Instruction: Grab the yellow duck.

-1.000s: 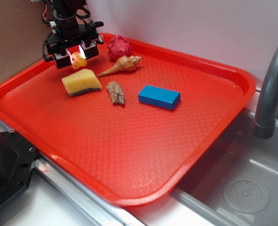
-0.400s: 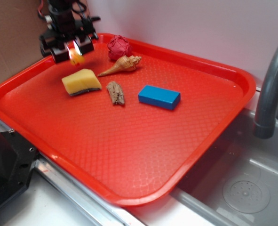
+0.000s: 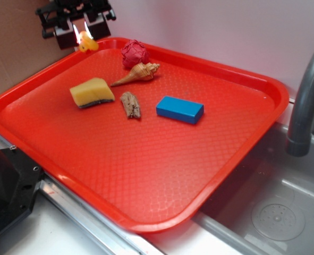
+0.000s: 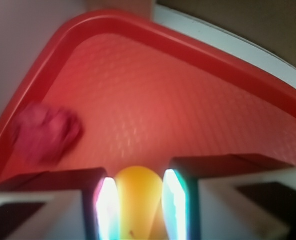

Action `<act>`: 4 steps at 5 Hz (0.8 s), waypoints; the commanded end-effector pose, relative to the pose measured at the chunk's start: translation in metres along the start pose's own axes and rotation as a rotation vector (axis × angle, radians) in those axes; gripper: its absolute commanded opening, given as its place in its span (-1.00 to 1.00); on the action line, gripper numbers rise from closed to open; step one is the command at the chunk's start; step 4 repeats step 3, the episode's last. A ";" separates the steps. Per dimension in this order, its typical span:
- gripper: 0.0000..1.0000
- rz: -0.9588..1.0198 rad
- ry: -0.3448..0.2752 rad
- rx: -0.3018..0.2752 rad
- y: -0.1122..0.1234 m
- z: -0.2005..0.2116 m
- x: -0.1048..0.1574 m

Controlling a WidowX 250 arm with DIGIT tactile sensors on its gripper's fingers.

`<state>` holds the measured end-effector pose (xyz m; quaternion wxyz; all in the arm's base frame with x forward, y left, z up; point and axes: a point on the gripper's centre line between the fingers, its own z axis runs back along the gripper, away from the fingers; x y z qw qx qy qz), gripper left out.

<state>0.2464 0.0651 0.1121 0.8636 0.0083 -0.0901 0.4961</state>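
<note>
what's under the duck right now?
The small glossy yellow rubber duck hangs pinched in the black hand. Under it, the wrist view shows bare textured floor at the red plastic tray's corner. The hand's fingers cover the duck's sides.

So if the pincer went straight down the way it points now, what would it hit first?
Most likely bare floor of the red plastic tray near its back corner. The pincer, shut on the small glossy yellow rubber duck, points there; the crumpled red ball sits off to one side. Depth is uncertain.

White wall (image 3: 226,32) behind; steel sink (image 3: 273,212) (grey faucet (image 3: 305,95)) right.
</note>
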 end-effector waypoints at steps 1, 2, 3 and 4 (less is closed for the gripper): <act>-1.00 -0.423 0.149 -0.161 -0.006 0.087 -0.067; -1.00 -0.506 0.157 -0.192 0.004 0.102 -0.082; -1.00 -0.582 0.160 -0.219 0.009 0.108 -0.087; -1.00 -0.582 0.160 -0.219 0.009 0.108 -0.087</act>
